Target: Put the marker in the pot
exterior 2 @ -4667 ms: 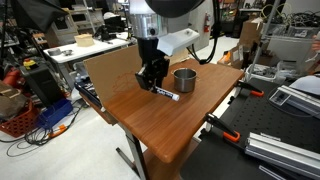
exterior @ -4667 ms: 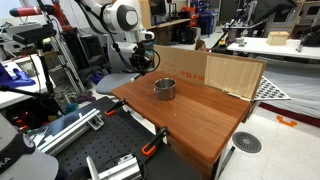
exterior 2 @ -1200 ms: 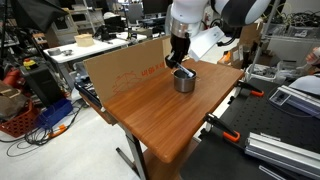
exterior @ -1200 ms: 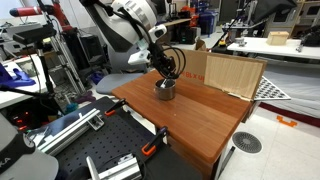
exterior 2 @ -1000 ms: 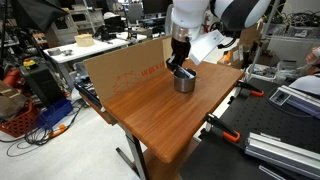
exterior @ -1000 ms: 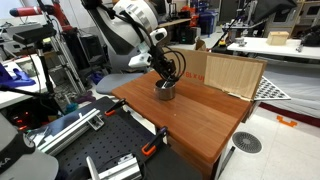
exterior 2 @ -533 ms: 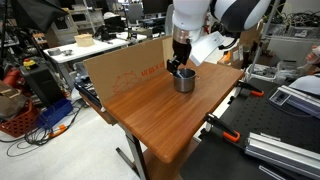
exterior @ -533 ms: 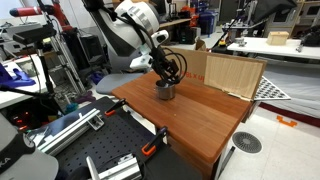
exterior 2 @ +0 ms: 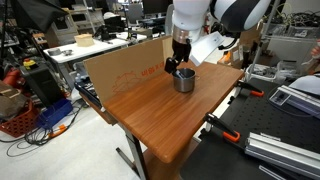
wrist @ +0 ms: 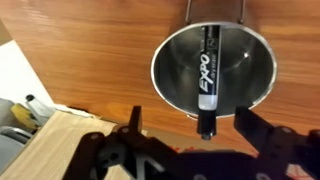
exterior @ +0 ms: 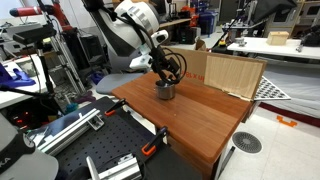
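Wrist view: the marker (wrist: 207, 70), a black EXPO, lies inside the pot (wrist: 170, 60), crossing the round mouth from rim to rim. Its capped end reaches the rim on the pincer's side. We cannot tell whether it leans on that rim.

The pincer (wrist: 190, 130) hangs tilted above the pot with its jaws spread wide, one dark finger on each side of the mouth and nothing held.

In the first exterior view the pincer (exterior: 168, 72) (exterior 2: 180, 62) sits just over the pot (exterior: 164, 91) (exterior 2: 184, 81) and blocks its opening, so we cannot see the marker there.

The pot stands upright on the wooden bench (exterior: 200, 120) (exterior 2: 160, 120). A large cardboard box (exterior: 225, 72) (exterior 2: 115, 65) stands near the pot along one bench edge, apart from it. An orange-handled clamp (exterior: 150, 148) grips the bench edge.
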